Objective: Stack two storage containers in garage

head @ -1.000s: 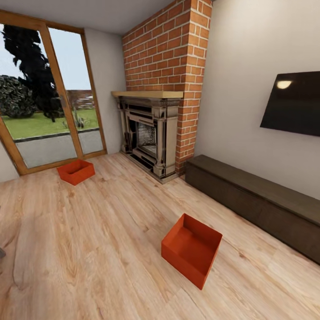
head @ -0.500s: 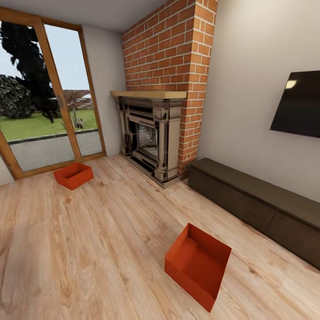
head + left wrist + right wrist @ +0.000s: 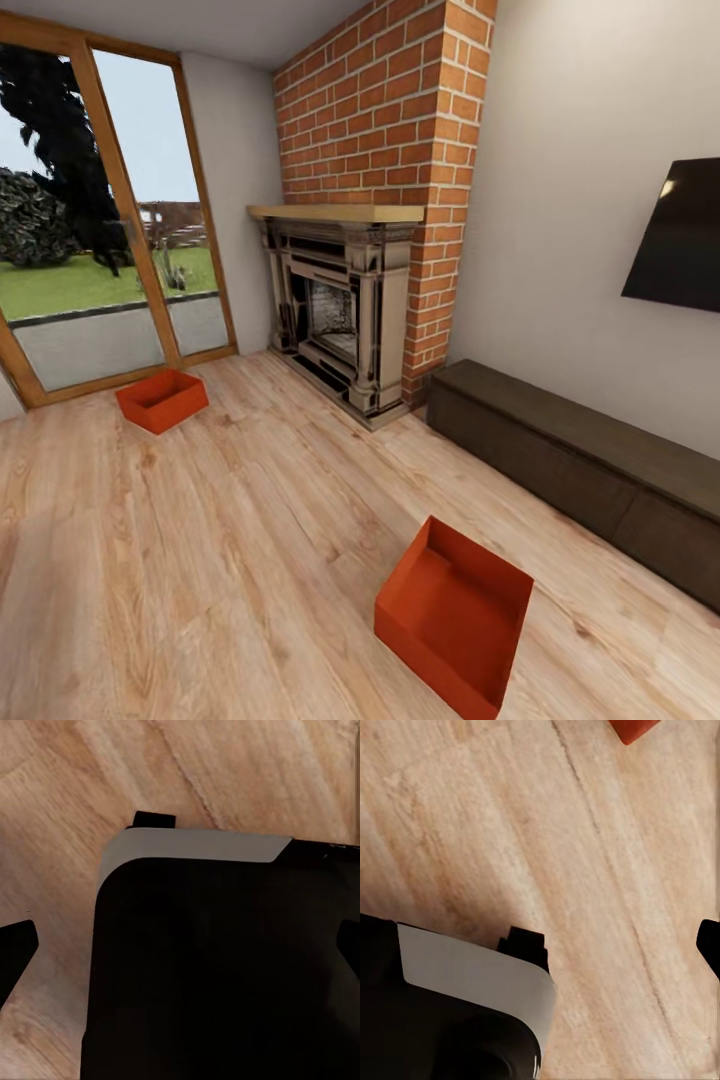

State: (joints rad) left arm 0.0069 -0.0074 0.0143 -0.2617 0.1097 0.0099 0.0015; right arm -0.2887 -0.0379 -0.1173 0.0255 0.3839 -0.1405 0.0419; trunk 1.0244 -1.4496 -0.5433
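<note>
Two orange-red storage containers stand open-top on the living room's light wood planks in the head view. The near container (image 3: 455, 625) lies low and right of centre, turned at an angle. The far container (image 3: 160, 400) rests by the glass doors. A corner of one container (image 3: 631, 729) shows in the right wrist view. My left gripper (image 3: 180, 945) hangs open over my own dark base, its fingertips (image 3: 15, 954) spread wide. My right gripper (image 3: 540, 945) hangs above bare planks, one fingertip (image 3: 709, 943) far out at the side. Neither holds anything.
A red brick fireplace (image 3: 345, 300) stands at the back centre, with wood-framed glass doors (image 3: 100, 220) to its left. A long low dark cabinet (image 3: 580, 470) runs along the right wall under a black TV (image 3: 680, 240). My dark base (image 3: 225, 967) sits under the left gripper.
The whole head view has shifted as the camera moved forward and turned a little. The near container now sits lower and farther right in the picture. Neither container has itself moved.
</note>
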